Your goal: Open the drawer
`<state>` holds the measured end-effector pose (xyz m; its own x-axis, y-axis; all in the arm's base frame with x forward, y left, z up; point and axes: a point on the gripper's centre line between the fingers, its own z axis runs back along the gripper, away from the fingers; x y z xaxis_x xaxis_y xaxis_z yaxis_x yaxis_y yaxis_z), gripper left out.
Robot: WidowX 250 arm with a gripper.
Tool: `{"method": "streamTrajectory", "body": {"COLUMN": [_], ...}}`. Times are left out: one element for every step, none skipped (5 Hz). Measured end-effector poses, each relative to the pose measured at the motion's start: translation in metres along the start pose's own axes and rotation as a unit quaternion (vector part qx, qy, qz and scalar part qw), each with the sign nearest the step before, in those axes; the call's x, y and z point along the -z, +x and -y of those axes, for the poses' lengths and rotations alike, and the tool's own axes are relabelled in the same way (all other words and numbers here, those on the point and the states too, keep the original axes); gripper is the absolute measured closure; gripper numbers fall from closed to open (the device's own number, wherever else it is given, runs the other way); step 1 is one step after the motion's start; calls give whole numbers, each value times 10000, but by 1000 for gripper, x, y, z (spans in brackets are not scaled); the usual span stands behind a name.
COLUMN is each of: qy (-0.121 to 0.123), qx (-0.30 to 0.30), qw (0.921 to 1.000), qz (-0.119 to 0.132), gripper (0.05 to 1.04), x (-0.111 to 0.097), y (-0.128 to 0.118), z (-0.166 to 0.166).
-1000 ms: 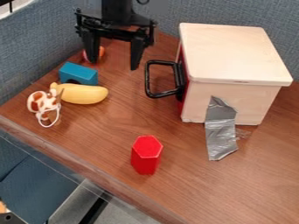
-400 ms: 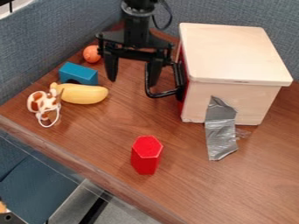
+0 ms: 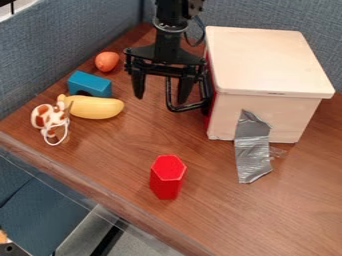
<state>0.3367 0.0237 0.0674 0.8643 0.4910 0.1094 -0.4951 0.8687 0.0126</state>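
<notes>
Closer to the pale wooden box than it was a second ago, the black two-finger gripper is now hanging right by its handle side, so yeah, it's been sliding over and dipping a bit. The black robot arm is coming in from the top edge beside the box's back end, dropping almost straight down, with the gripper's crosspiece tilting slightly lower towards the box.

Fingers are pointing down and standing spread well apart. The one nearer the box is overlapping the black loop handle, but I honestly can't tell if it's sitting inside the loop or just in front. The other is hanging outside the loop, farther from the box.

That handle is sticking out from the red drawer front on the box's side, and it's staying put so far. Silver tape is running down the box's near wall onto the brown wood-look table.

A red hexagonal block is standing nearer the camera than the box. Well out from the box's handle side, an orange ball-like toy, a blue block, a yellow banana-shaped toy and a brown-and-white toy are hanging out together.
</notes>
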Motion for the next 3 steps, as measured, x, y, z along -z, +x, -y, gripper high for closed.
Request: {"method": "streamTrajectory", "body": {"qy": [-45,-68,-46], "qx": [-229,-377,-445], "qw": [9997,9992,9989], "qz": [-58,-77,-130], "gripper": [83,83,83], "x": [5,5,15], "y": [16,29,33], "z": [-7,-11,-13]}}
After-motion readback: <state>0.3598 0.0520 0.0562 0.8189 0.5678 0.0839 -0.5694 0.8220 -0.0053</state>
